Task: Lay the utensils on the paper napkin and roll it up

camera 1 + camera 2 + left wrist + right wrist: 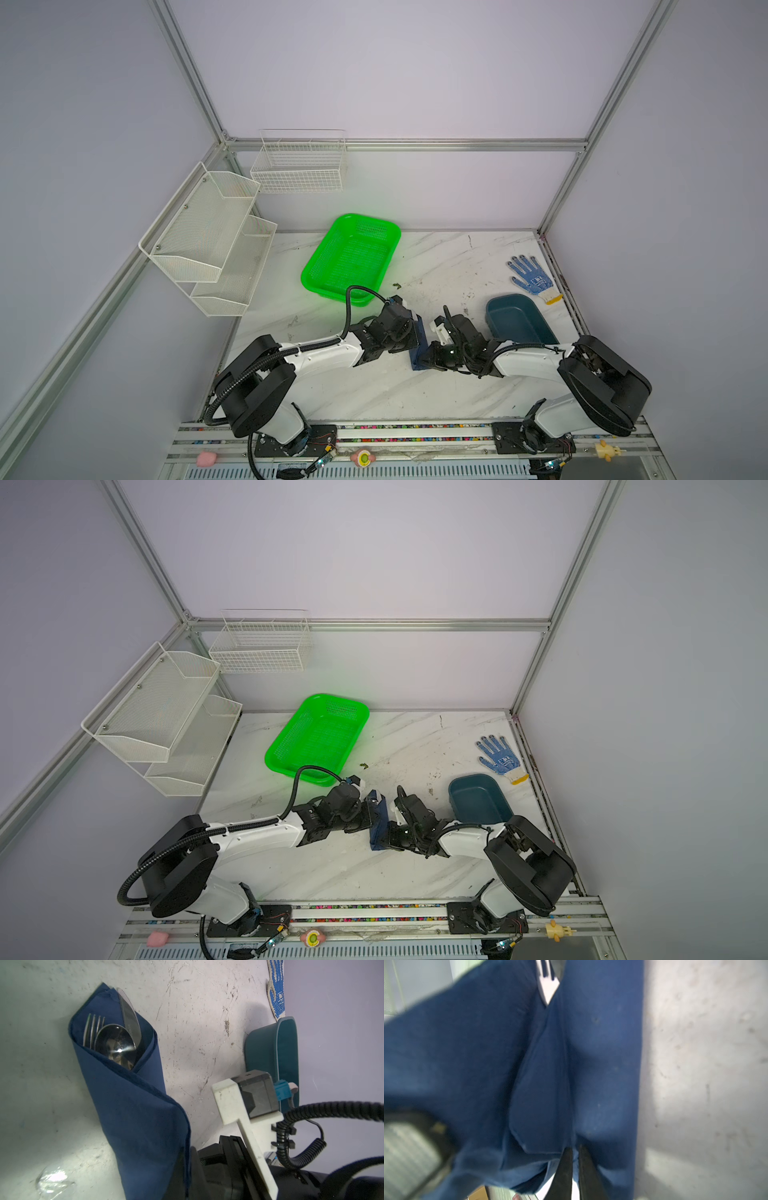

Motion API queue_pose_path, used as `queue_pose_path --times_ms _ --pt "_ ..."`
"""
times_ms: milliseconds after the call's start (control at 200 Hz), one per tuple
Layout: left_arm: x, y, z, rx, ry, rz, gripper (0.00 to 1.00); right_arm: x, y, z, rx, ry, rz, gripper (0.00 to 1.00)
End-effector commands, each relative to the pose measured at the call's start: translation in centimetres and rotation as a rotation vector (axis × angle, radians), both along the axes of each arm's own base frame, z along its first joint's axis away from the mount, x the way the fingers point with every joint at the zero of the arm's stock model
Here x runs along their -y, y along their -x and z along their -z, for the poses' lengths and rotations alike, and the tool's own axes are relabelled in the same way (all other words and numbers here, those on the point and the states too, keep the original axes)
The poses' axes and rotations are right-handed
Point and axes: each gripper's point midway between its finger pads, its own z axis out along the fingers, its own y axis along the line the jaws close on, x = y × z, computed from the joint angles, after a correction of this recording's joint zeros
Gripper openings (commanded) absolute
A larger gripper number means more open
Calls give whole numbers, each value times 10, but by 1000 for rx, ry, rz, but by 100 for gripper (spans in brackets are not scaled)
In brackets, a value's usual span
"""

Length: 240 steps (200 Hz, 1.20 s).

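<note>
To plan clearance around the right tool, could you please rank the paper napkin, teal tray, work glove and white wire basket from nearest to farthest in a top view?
1. Paper napkin, at the tips of the right tool.
2. Teal tray, just right of it.
3. Work glove, beyond the tray, right edge.
4. White wire basket, back wall, far left.

**Reaching inward, low over the desk**

Stretches both arms forward and inward, wrists bent down, nearly meeting at the middle. Holds left end effector (pixel 411 334) clamped tight. Pinches a fold of the paper napkin (pixel 542 1084) with right end effector (pixel 574 1153).
</note>
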Motion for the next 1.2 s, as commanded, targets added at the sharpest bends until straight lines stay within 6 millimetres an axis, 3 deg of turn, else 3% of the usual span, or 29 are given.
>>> queue_pose_path --times_ms 0,645,940,1195 --pt "26 -13 -42 71 84 30 0 8 2 9 -13 30 21 12" --pt "48 -18 -41 43 87 28 0 15 3 7 -4 23 34 12" --pt "47 -17 -34 37 69 33 0 27 -1 -11 19 -49 57 13" --pt "51 -16 -34 32 73 50 0 29 -3 3 -6 -28 50 13"
